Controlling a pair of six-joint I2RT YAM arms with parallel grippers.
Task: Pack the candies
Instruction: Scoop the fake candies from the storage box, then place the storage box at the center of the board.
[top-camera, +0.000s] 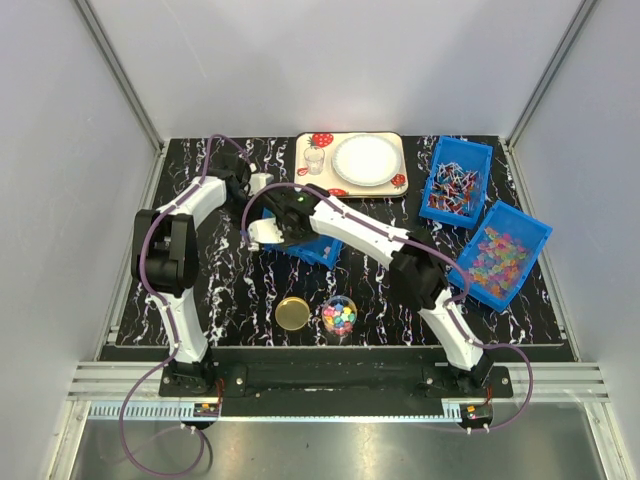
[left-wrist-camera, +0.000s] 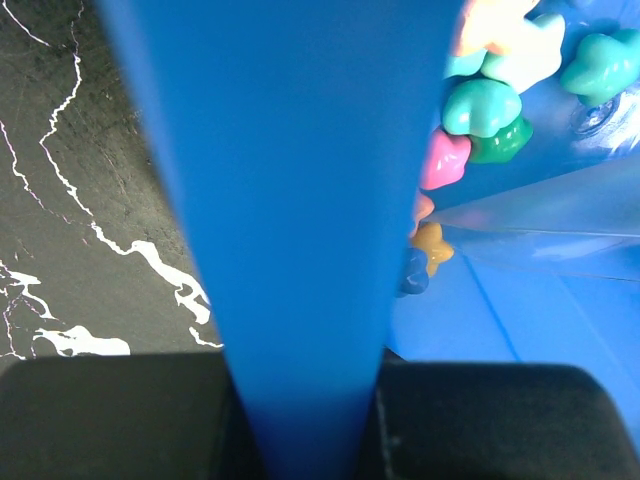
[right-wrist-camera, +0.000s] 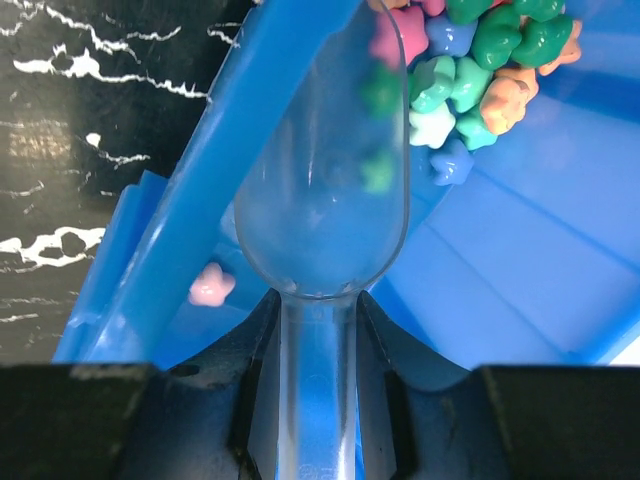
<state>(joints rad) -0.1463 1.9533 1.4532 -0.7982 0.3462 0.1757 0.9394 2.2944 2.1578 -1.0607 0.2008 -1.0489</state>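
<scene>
Candies (right-wrist-camera: 470, 60) heaped in blue bin (right-wrist-camera: 520, 280), clear scoop (right-wrist-camera: 320, 200) at their edge

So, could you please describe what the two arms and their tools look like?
The left arm and the right arm both have white link shells, black joints and black bases. Each carries a purple cable that loops down past its base. A small green light shows near the right arm's wrist. The left tool and the right tool have blocky matte-black fingers.
</scene>
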